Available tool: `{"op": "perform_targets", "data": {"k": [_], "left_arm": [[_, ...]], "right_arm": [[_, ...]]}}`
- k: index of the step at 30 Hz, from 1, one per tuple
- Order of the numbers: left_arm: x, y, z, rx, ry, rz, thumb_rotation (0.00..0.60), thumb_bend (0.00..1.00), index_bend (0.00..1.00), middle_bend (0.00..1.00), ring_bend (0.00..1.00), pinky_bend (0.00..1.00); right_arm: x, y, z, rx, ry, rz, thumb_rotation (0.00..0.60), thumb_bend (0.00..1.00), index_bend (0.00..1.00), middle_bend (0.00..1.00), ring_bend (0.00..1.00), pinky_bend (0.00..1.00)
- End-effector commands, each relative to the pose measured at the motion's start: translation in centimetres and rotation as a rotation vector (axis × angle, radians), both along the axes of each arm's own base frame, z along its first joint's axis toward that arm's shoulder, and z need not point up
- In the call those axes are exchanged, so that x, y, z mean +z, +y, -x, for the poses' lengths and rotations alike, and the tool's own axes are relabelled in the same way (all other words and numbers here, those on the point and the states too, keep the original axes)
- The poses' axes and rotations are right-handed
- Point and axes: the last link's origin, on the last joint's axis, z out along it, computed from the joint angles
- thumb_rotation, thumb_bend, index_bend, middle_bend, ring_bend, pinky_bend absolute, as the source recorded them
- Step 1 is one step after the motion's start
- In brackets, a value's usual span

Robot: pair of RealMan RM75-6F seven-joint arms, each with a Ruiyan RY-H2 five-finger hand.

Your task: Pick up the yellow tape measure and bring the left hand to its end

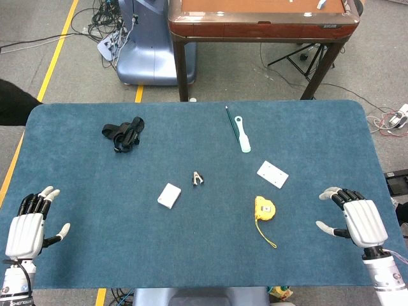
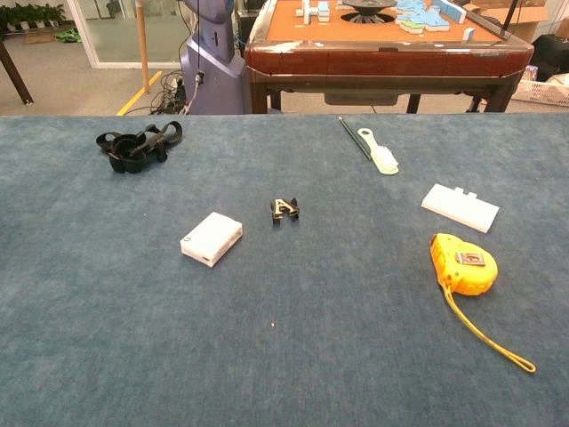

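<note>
The yellow tape measure [image 1: 264, 209] [image 2: 463, 262] lies flat on the blue table, right of centre, with a thin yellow strap trailing toward the front edge. My right hand [image 1: 354, 215] hovers to its right, a hand's width away, fingers spread and holding nothing. Over the front left corner of the table, far from the tape measure, my left hand [image 1: 32, 222] is likewise open and holds nothing. Neither hand shows in the chest view.
A white flat plate [image 1: 272, 173] lies just behind the tape measure. A small white box [image 1: 169, 195], a black clip [image 1: 197, 178], a white brush with a pen [image 1: 241, 133] and a black strap bundle [image 1: 124, 132] are spread over the table. A wooden table [image 1: 261, 25] stands behind.
</note>
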Motion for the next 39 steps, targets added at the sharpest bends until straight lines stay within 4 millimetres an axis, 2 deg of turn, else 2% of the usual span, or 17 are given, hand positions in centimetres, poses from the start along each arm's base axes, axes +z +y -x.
{"op": "perform_targets", "data": {"k": [1,8,14,17,22,24,29,33,39], "left_arm": [[0.0,0.0,0.1,0.000,-0.001,-0.004,0.600,0.22,0.15,0.11,0.10,0.06],[-0.1,-0.1,0.2,-0.010,-0.001,-0.015,0.600,0.22,0.15,0.11,0.10,0.06],[0.2,-0.3,0.2,-0.007,-0.007,-0.024,0.600,0.22,0.15,0.11,0.10,0.06],[0.4,-0.6,0.3,-0.003,-0.005,-0.027,0.600,0.22,0.15,0.11,0.10,0.06],[0.6,-0.9,0.5,0.008,-0.008,-0.033,0.600,0.22,0.15,0.11,0.10,0.06],[0.6,-1.0,0.5,0.013,-0.009,-0.036,0.600,0.22,0.15,0.11,0.10,0.06],[0.7,-1.2,0.6,0.019,-0.012,-0.036,0.600,0.22,0.15,0.11,0.10,0.06],[0.5,-1.2,0.6,0.020,-0.012,-0.031,0.600,0.22,0.15,0.11,0.10,0.06],[0.5,-1.2,0.6,0.019,-0.013,-0.030,0.600,0.22,0.15,0.11,0.10,0.06]], "right_arm": [[0.0,0.0,0.0,0.004,-0.002,0.001,0.600,0.01,0.39,0.35,0.34,0.37],[-0.4,-0.1,-0.4,0.010,0.005,-0.008,0.600,0.01,0.39,0.35,0.34,0.37],[-1.7,-1.0,-1.0,0.014,0.046,-0.067,0.600,0.01,0.39,0.35,0.34,0.37],[-2.6,-1.8,-1.3,0.007,0.093,-0.113,0.600,0.01,0.33,0.33,0.34,0.37],[-4.5,-3.0,-1.9,0.014,0.147,-0.200,0.600,0.01,0.18,0.32,0.32,0.37],[-5.2,-3.4,-2.0,0.018,0.165,-0.224,0.600,0.00,0.16,0.32,0.31,0.36],[-6.5,-4.3,-1.9,-0.014,0.183,-0.273,0.600,0.00,0.16,0.31,0.27,0.34],[-7.7,-5.2,-1.9,-0.032,0.215,-0.324,0.600,0.00,0.23,0.29,0.25,0.33],[-9.6,-6.6,-1.8,-0.038,0.243,-0.385,0.600,0.00,0.23,0.29,0.25,0.32]]}}
